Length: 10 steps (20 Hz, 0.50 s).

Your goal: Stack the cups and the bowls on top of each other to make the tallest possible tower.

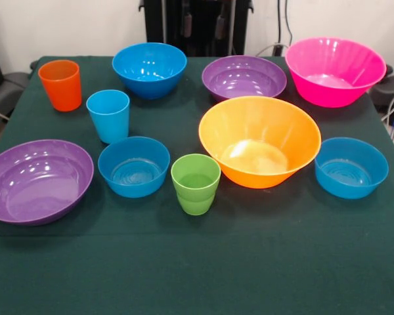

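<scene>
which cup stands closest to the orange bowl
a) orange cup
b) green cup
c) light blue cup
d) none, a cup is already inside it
b: the green cup stands right beside the orange bowl, on its left in the front view, while the light blue cup and orange cup stand farther off to the left.

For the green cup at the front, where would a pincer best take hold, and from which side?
Probably the rim of the green cup, from straight above, one finger inside and one outside. It stands upright, mouth open, and the blue bowl and orange bowl crowd its sides, leaving the top free.
</scene>
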{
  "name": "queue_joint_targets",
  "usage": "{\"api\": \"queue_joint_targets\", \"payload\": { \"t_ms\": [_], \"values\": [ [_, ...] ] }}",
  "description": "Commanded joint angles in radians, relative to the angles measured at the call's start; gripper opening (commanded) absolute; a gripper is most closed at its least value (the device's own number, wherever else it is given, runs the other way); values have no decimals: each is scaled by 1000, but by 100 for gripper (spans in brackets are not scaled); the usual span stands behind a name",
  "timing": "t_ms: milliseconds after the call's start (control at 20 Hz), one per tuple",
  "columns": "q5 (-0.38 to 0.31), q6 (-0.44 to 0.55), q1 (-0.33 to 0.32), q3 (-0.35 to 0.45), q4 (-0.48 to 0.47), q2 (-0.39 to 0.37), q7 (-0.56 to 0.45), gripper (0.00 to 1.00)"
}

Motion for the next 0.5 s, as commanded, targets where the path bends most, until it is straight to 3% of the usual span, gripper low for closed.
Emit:
{"api": "queue_joint_targets", "payload": {
  "t_ms": [50, 500],
  "values": [
    [-106, -83, -69, 118, -131, 116, -65, 100],
    [-180, -83, -128, 196, -183, 156, -123, 100]
  ]
}}
